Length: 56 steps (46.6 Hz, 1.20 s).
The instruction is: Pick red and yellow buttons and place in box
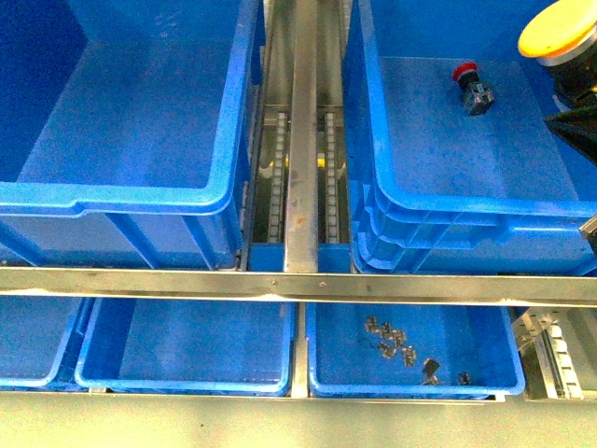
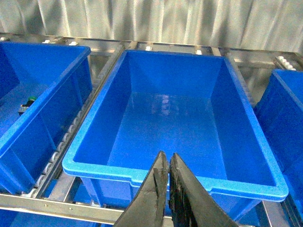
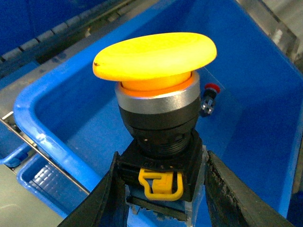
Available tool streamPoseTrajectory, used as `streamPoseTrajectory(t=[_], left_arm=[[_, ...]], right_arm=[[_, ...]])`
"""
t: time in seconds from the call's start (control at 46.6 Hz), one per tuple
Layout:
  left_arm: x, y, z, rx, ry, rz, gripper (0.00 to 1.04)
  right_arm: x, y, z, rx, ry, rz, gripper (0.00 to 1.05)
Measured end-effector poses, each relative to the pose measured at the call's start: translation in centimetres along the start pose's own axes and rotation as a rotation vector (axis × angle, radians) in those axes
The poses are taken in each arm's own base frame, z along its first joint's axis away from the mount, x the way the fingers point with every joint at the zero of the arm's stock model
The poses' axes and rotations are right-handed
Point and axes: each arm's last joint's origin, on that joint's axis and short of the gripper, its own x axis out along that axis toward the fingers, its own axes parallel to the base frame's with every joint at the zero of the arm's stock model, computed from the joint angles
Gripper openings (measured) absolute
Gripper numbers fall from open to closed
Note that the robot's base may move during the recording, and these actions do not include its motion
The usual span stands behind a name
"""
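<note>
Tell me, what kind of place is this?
Probably a factory or warehouse parts-sorting station. Deep blue plastic bins sit on metal roller racks, a lower tray holds small metal clips, and the right gripper holds an industrial yellow button.

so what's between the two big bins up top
In the front view, a metal rail with roller tracks runs between the left bin and right bin.

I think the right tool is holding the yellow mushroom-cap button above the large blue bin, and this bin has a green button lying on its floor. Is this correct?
Not quite. The button lying on the floor of the large deep blue plastic bin has a red cap, not green; the front view shows it. The rest holds: the right tool grips the yellow mushroom-cap push-button by its black body above that bin.
</note>
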Motion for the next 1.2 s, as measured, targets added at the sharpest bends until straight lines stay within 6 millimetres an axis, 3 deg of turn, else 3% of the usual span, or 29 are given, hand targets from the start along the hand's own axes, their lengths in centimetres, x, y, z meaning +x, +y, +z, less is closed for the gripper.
streamPoseTrajectory(t=[0.236,1.203], left_arm=[[-1.2,0.0,-0.4,0.000,0.020,0.004,0.03],[-1.2,0.0,-0.4,0.000,0.015,0.004,0.03]], right_arm=[[0.0,0.1,0.1,0.000,-0.009,0.011,0.35],[2.0,0.9,1.0,0.091,0.050,-0.080,0.35]])
